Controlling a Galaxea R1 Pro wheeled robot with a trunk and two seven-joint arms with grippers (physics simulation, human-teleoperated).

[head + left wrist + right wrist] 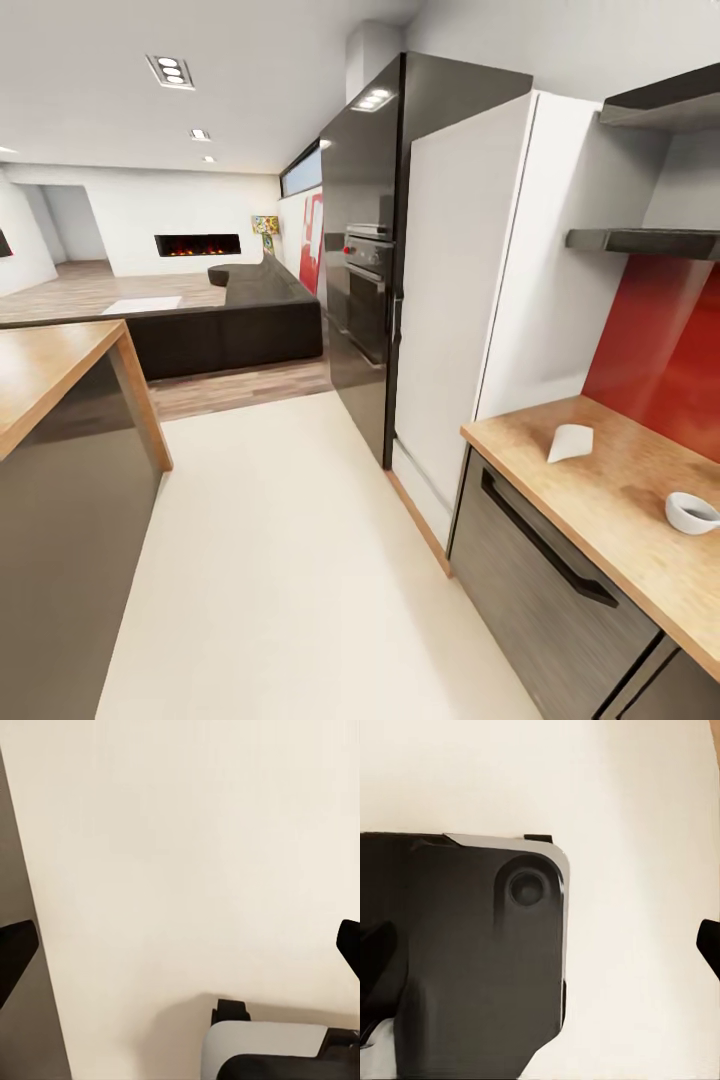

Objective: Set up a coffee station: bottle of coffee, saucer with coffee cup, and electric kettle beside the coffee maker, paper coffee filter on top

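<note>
Left gripper (180,945) fingers spread wide, nothing between, cream floor (187,832) below. Right gripper (540,945) also spread, over the robot's dark base (472,960). Head view: paper coffee filter (570,442) and coffee cup (691,512) sit apart on the wooden countertop (600,500) at right, far from both grippers.

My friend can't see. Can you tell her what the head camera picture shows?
A kitchen: on the right, a wooden counter holds a white folded paper filter and, nearer the camera, a small white cup. Behind it stand a red wall panel, dark shelves and a tall black oven unit; pale floor leads toward a living room with a sofa.
</note>
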